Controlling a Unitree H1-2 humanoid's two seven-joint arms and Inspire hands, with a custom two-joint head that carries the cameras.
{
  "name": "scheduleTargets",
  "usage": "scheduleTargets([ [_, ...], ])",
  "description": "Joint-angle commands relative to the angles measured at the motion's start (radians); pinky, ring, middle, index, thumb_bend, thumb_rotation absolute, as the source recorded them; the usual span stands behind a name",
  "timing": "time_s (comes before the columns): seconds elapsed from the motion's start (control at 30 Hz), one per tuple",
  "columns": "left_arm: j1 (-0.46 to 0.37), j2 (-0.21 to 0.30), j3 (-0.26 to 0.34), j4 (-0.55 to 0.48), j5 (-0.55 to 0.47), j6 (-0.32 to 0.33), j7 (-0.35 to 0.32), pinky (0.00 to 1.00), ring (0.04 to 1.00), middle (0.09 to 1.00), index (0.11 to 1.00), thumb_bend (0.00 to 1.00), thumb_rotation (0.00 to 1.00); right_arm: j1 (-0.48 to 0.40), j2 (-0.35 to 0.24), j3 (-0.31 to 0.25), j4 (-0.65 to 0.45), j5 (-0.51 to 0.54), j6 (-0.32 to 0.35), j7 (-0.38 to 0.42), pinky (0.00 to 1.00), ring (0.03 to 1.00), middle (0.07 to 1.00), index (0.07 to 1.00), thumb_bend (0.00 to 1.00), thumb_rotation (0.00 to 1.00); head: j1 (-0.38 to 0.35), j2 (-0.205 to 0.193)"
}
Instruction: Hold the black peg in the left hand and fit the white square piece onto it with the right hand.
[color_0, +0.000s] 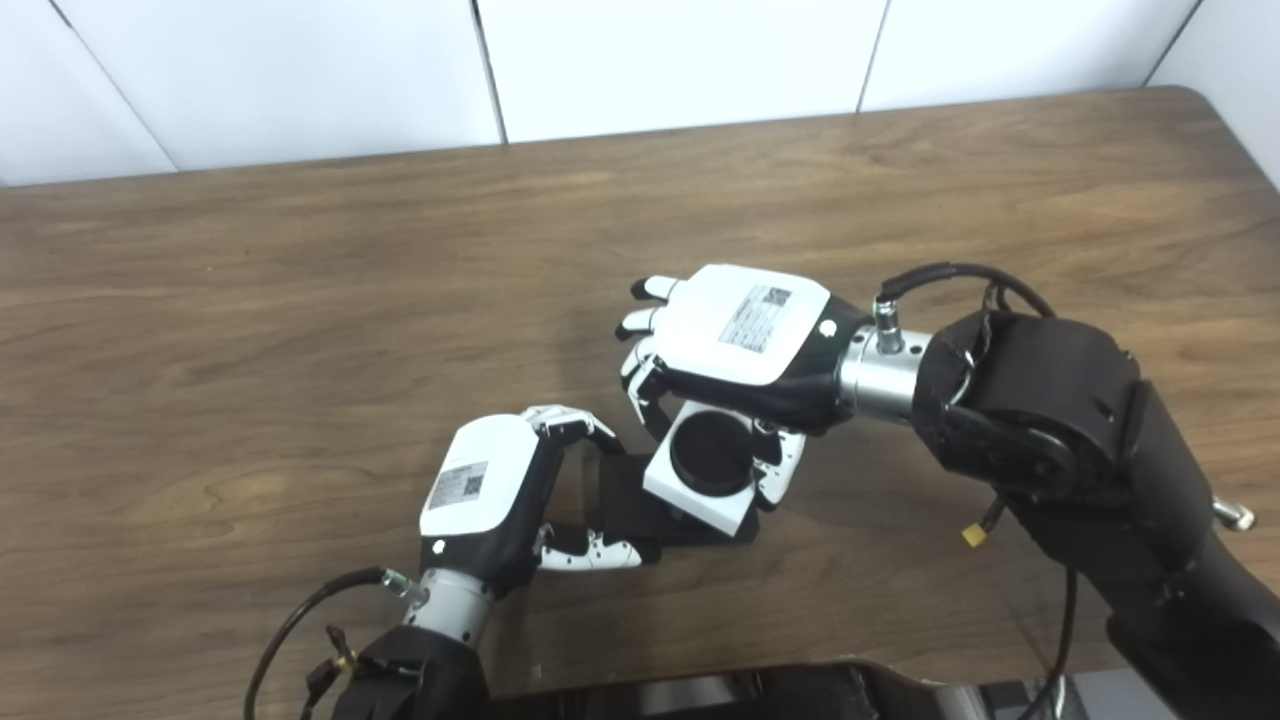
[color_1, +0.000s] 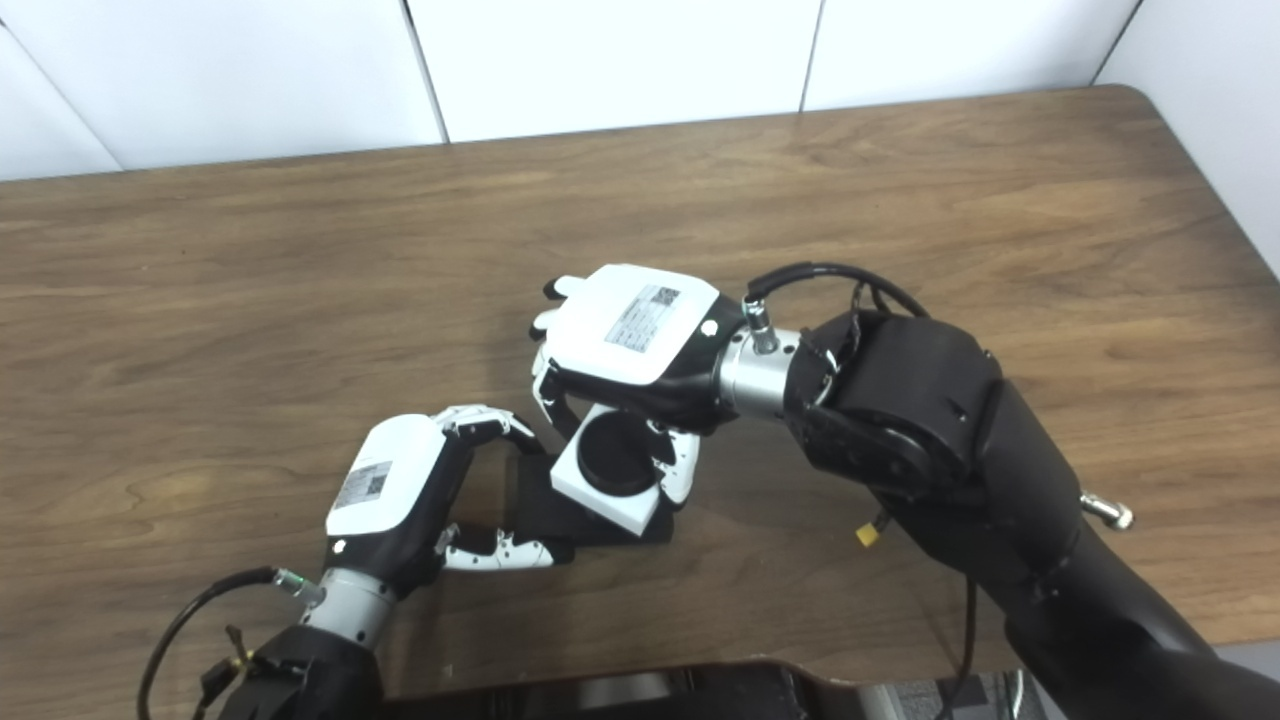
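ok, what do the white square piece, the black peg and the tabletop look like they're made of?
White square piece: likely matte plastic, given its flat, even white faces with crisp edges and no glare. Black peg: dull black, probably plastic or rubber; too dark to tell. Table: wood or wood-grain laminate with a satin finish, showing brown grain streaks and a soft sheen.

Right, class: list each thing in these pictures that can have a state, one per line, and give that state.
Peg: black, showing through the white piece's hole, its black base on the table.
White piece: tilted, around the peg.
Left robot hand: shut on the peg's base.
Right robot hand: shut on the white piece.
Table: wooden, carrying the base.
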Motion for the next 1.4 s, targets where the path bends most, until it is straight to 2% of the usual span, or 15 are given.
scheduleTargets([
  [0.0,0.002,-0.028,-0.013,0.001,-0.002,0.011,-0.017,0.75,0.805,0.737,0.486,0.52,0.05,-0.022,0.001,-0.014,-0.013,-0.003,-0.019,-0.010,1.00,0.919,0.789,0.487,0.52,0.14,-0.001,0.001],
  [0.03,0.001,-0.029,-0.014,0.000,0.000,0.012,-0.019,0.76,0.806,0.737,0.486,0.52,0.05,-0.022,0.000,-0.013,-0.013,-0.008,-0.020,-0.007,1.00,0.922,0.794,0.490,0.52,0.14,0.000,0.000],
  [0.07,0.001,-0.029,-0.014,-0.001,0.001,0.013,-0.020,0.76,0.806,0.737,0.486,0.52,0.05,-0.022,-0.001,-0.013,-0.013,-0.010,-0.020,-0.004,1.00,0.922,0.798,0.558,0.70,0.17,0.000,0.000],
  [0.1,0.000,-0.030,-0.015,-0.001,0.002,0.013,-0.019,0.76,0.806,0.737,0.486,0.52,0.05,-0.024,0.000,-0.014,-0.014,-0.012,-0.016,0.002,1.00,0.924,0.806,0.613,0.83,0.21,0.001,0.001],
  [0.17,0.000,-0.031,-0.016,0.000,0.001,0.013,-0.016,0.75,0.803,0.736,0.486,0.52,0.05,-0.029,0.001,-0.014,-0.014,-0.018,-0.008,0.020,1.00,0.933,0.828,0.670,0.94,0.29,0.001,0.000],
  [0.23,-0.001,-0.031,-0.015,0.001,-0.002,0.012,-0.013,0.76,0.802,0.735,0.486,0.52,0.05,-0.034,0.004,-0.015,-0.017,-0.025,-0.003,0.035,1.00,0.942,0.850,0.698,0.99,0.35,0.001,0.000],
  [0.33,-0.001,-0.031,-0.016,0.001,-0.003,0.013,-0.012,0.76,0.802,0.734,0.486,0.52,0.05,-0.040,0.008,-0.020,-0.021,-0.034,-0.002,0.048,1.00,0.962,0.881,0.728,1.00,0.41,0.001,0.000],
  [0.5,-0.003,-0.028,-0.016,0.006,-0.001,0.009,-0.007,0.75,0.799,0.732,0.485,0.52,0.05,-0.057,0.009,-0.025,-0.025,-0.037,0.007,0.074,1.00,0.981,0.910,0.753,1.00,0.47,0.000,-0.003],
  [0.83,-0.003,-0.024,-0.012,0.011,-0.004,0.012,-0.009,0.76,0.802,0.735,0.486,0.52,0.05,-0.077,0.006,-0.044,-0.026,-0.046,0.003,0.067,1.00,0.981,0.919,0.778,1.00,0.48,0.003,-0.008],
  [0.97,-0.013,-0.006,-0.025,0.011,0.042,0.006,-0.024,0.76,0.788,0.739,0.494,0.52,0.07,-0.078,0.011,-0.055,-0.028,-0.046,0.008,0.063,1.00,0.979,0.915,0.769,1.00,0.47,0.001,-0.010],
  [1.0,-0.018,0.001,-0.029,0.012,0.052,0.002,-0.032,0.78,0.789,0.746,0.593,0.70,0.14,-0.078,0.011,-0.056,-0.028,-0.046,0.007,0.062,1.00,0.977,0.913,0.766,1.00,0.47,0.000,-0.011],
  [1.1,-0.033,0.022,-0.038,0.010,0.066,0.000,-0.083,0.84,0.814,0.785,0.720,0.88,0.23,-0.074,0.012,-0.060,-0.030,-0.046,0.005,0.058,1.00,0.974,0.911,0.760,1.00,0.47,0.001,-0.011],
  [1.23,-0.053,0.042,-0.041,-0.002,0.050,0.023,-0.180,0.91,0.881,0.858,0.830,0.98,0.30,-0.067,0.013,-0.063,-0.031,-0.048,0.003,0.053,1.00,0.969,0.906,0.755,1.00,0.47,-0.001,-0.013],
  [1.37,-0.077,0.058,-0.031,-0.025,0.023,0.063,-0.296,0.99,0.979,0.952,0.947,1.00,0.35,-0.060,0.013,-0.065,-0.028,-0.049,-0.001,0.047,1.00,0.971,0.904,0.754,1.00,0.47,0.010,-0.014],
])
